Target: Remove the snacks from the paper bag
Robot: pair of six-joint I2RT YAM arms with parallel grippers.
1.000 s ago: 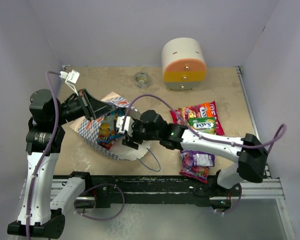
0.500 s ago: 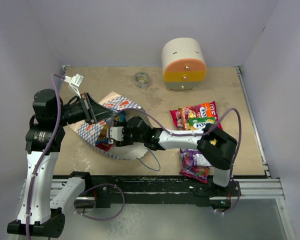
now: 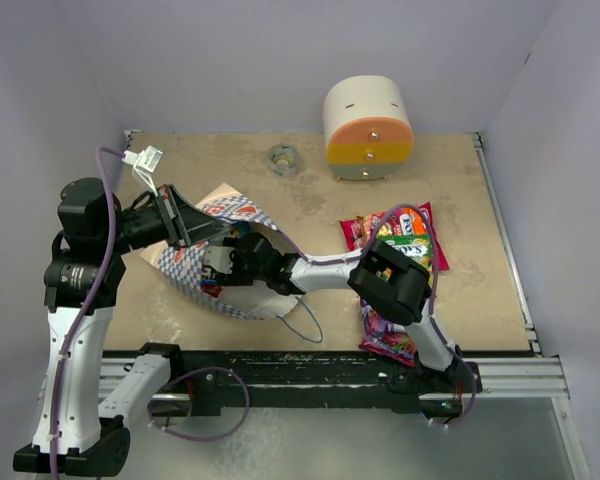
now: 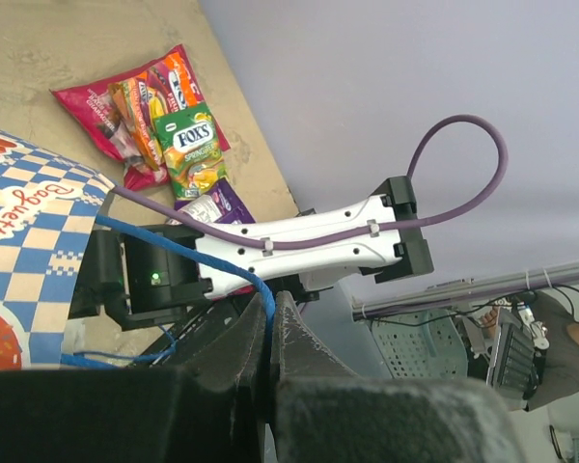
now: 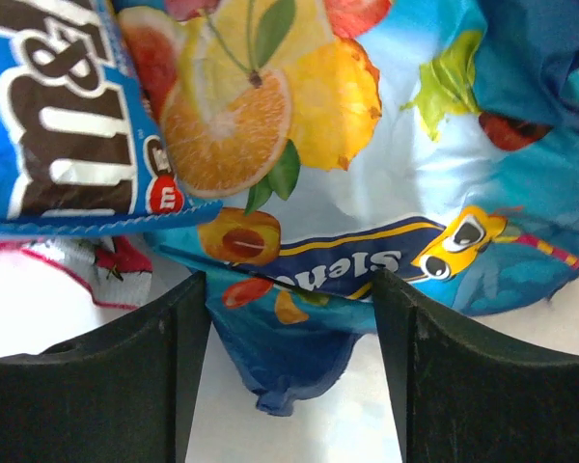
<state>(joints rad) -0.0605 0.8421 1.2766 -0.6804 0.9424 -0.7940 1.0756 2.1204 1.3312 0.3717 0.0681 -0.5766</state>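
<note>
Bright, even light casts soft shadows; the right wrist close-up is slightly blurred.

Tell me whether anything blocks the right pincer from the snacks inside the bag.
Nothing visible does. The open right pincer straddles the lower edge of a blue fruit packet in the bag; an M&M's packet overlaps it at upper left.

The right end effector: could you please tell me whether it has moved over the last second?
Yes. The right end effector has gone leftward, away from the drawer box, and reaches deeper into the mouth of the paper bag.
</note>
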